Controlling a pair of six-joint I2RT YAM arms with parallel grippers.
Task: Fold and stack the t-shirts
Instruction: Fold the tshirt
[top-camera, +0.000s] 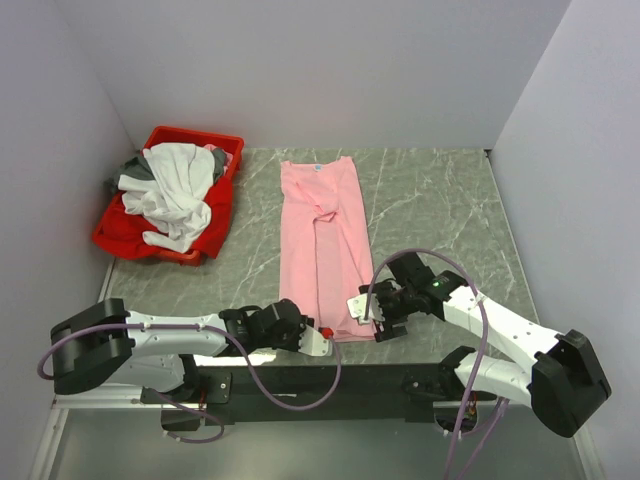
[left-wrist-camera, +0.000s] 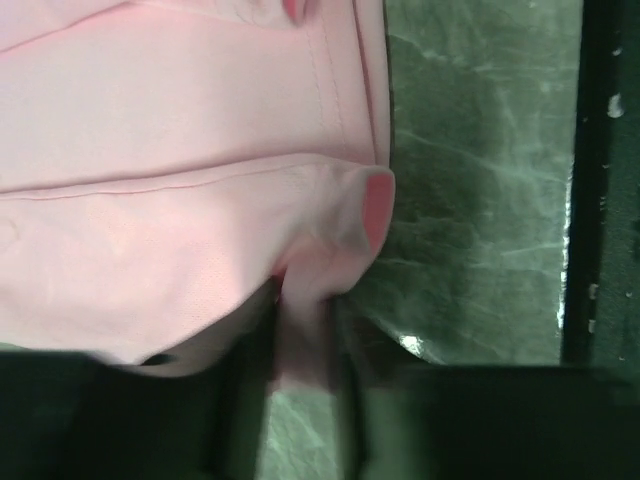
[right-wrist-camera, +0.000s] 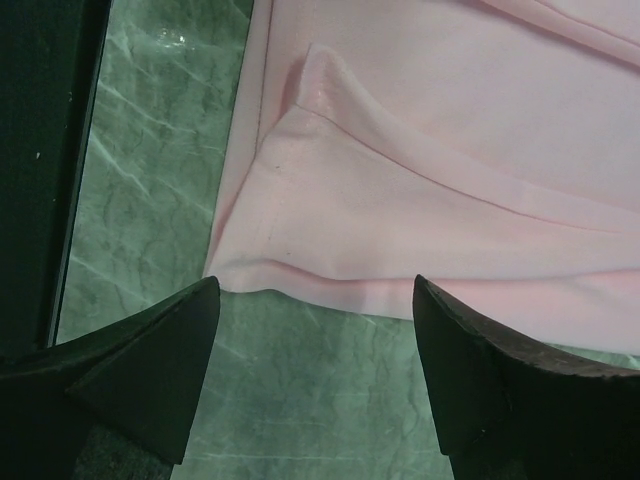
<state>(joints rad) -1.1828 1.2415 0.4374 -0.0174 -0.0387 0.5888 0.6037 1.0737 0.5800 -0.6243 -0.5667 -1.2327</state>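
On the green marbled table (top-camera: 440, 200), between pale walls (top-camera: 330, 70), the pink shirt (top-camera: 320, 230) lies lengthwise mid-table, its near hem at my grippers. My left gripper (top-camera: 320, 340) pinches a fold of that hem, and my right gripper (top-camera: 366, 315) stands wide just off its corner. A white shirt (top-camera: 175, 190) tops the red bin (top-camera: 215, 238) at far left.

Lab test cell: bare white walls (top-camera: 300, 70) around marble-look table (top-camera: 440, 200).
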